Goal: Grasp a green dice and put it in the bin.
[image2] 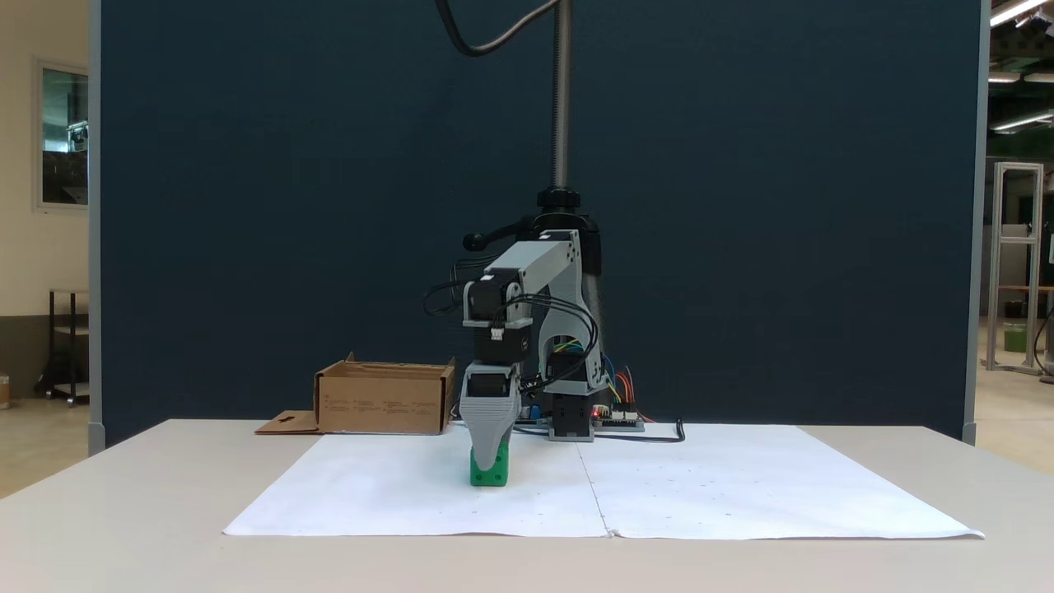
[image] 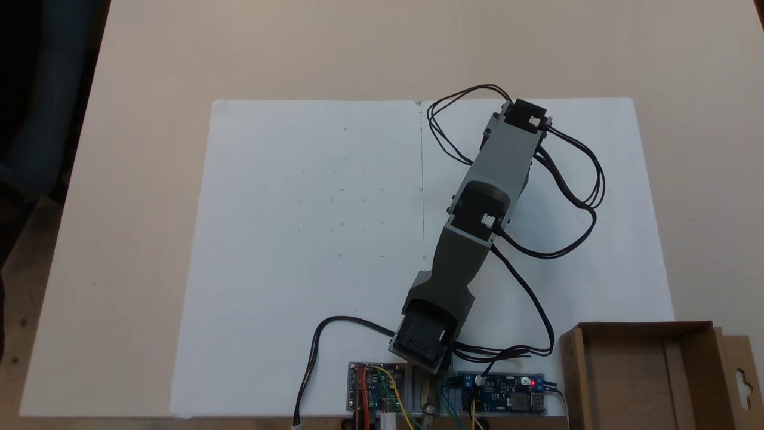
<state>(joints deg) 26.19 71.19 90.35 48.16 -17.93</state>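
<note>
The green dice (image2: pixel 493 477) rests on the white paper, a little left of the sheet's centre seam in a fixed view. My gripper (image2: pixel 489 463) points down onto it at a slant, and its grey front finger (image2: pixel 489 428) covers the dice's upper middle. The other jaw lies behind this one, so the gap between them is hidden. From above, my arm (image: pixel 507 155) stretches from the base up to the right and covers whatever lies under its tip. The bin (image: pixel 627 382), a shallow brown cardboard box, stands beside the base; its front wall (image2: pixel 383 405) faces the other camera.
White paper (image: pixel 310 239) covers the middle of the beige table (image: pixel 137 179). Circuit boards (image: pixel 504 394) and loose black cables (image: pixel 573 197) lie around the arm's base. The bin's flap (image: pixel 740 376) with a hanger hole sticks out sideways. A dark partition (image2: pixel 247 206) stands behind the table.
</note>
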